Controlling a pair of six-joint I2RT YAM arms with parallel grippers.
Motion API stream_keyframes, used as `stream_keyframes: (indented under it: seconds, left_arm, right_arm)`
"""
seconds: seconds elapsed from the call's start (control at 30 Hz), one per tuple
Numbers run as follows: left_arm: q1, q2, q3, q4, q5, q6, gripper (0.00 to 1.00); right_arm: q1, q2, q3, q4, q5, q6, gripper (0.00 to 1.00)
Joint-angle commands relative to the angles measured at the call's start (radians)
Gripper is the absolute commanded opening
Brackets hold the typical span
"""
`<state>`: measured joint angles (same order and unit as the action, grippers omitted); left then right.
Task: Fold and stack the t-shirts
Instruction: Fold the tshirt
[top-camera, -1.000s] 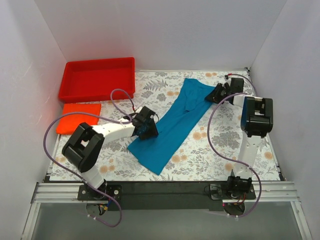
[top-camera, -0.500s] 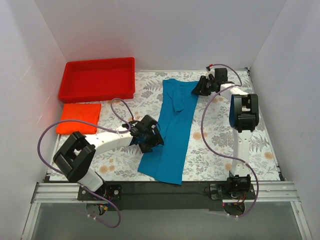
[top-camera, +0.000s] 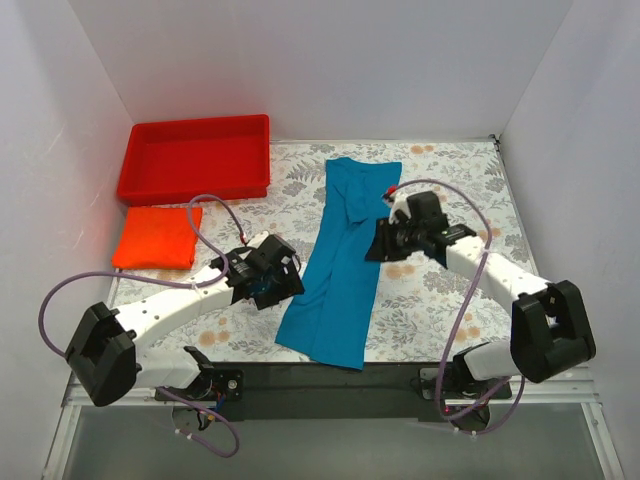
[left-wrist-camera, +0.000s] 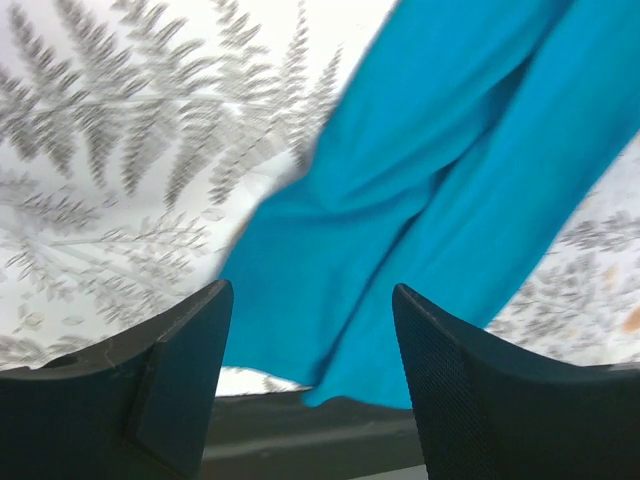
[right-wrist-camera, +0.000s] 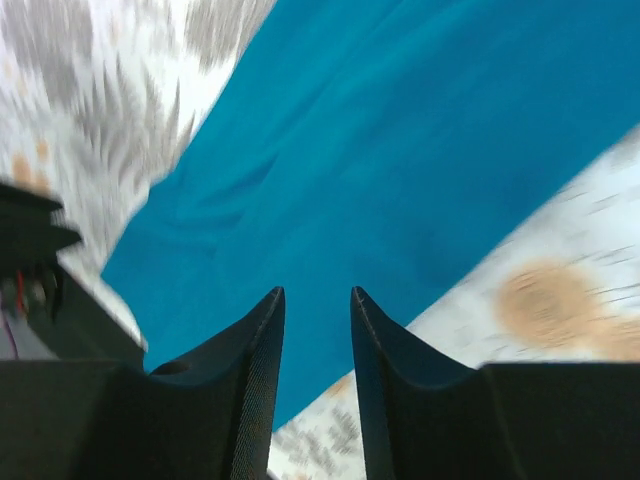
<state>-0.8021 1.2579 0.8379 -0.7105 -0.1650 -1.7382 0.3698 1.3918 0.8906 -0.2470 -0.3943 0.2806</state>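
The teal-blue t-shirt (top-camera: 340, 265) lies folded into a long strip down the middle of the floral mat, from the back edge to the front edge. The orange-red t-shirt (top-camera: 155, 237) lies folded flat at the left, in front of the tray. My left gripper (top-camera: 281, 287) is at the strip's left edge, open and empty; its wrist view shows the teal cloth (left-wrist-camera: 420, 180) beyond the wide-apart left gripper (left-wrist-camera: 310, 290). My right gripper (top-camera: 379, 241) hovers at the strip's right edge. Its view shows the right gripper (right-wrist-camera: 317, 292) narrowly apart and empty over the teal cloth (right-wrist-camera: 400, 150).
A rigid red plastic tray (top-camera: 195, 185) stands at the back left, with nothing in it. White walls close in the mat on the left, back and right. The black rail (top-camera: 330, 385) with the arm bases runs along the front edge.
The right arm swung from the back right corner to the shirt's right edge at mid-table. The left gripper drew back to the left off the cloth. The teal shirt now lies straighter.
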Motion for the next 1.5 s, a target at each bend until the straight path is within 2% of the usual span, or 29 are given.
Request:
stream_keyframes:
  seconds: [0.0,0.13,0.33,0.5,0.63,0.8,1.03,1.17,1.33,1.47]
  left_arm:
    - [-0.012,-0.055,-0.069,-0.093,0.011,0.016,0.63]
    - [-0.019,-0.069,-0.106,-0.102,0.054,0.003,0.62]
    - [-0.034,-0.055,-0.137,-0.083,0.081,0.002,0.56]
    - [-0.051,-0.015,-0.160,-0.066,0.094,0.003,0.56]
    - [-0.065,-0.006,-0.171,-0.047,0.114,0.003,0.56]
    - [-0.075,-0.018,-0.169,-0.047,0.128,-0.001,0.56]
    - [-0.104,-0.022,-0.155,-0.034,0.163,-0.011,0.55]
    - [-0.138,-0.018,-0.135,-0.027,0.202,-0.029,0.55]
    - [-0.193,0.003,-0.131,-0.015,0.209,-0.063,0.52]
    - [-0.244,0.057,-0.123,0.008,0.211,-0.078,0.52]
  right_arm:
    - [0.195,-0.049,-0.082,-0.089,0.063,0.012,0.38]
    - [0.338,-0.048,-0.127,-0.092,0.066,0.052,0.34]
    - [0.495,0.065,-0.131,-0.115,0.080,0.057,0.30]
    - [0.511,0.108,-0.147,-0.155,0.135,0.066,0.30]
    - [0.509,0.145,-0.147,-0.251,0.179,0.049,0.30]
    - [0.511,0.076,-0.209,-0.322,0.184,0.055,0.30]
    - [0.511,-0.034,-0.211,-0.403,0.252,0.077,0.33]
    - [0.511,-0.124,-0.190,-0.420,0.242,0.147,0.41]
    - [0.509,-0.240,-0.237,-0.469,0.316,0.255,0.50]
    - [0.509,-0.298,-0.326,-0.465,0.259,0.321,0.52]
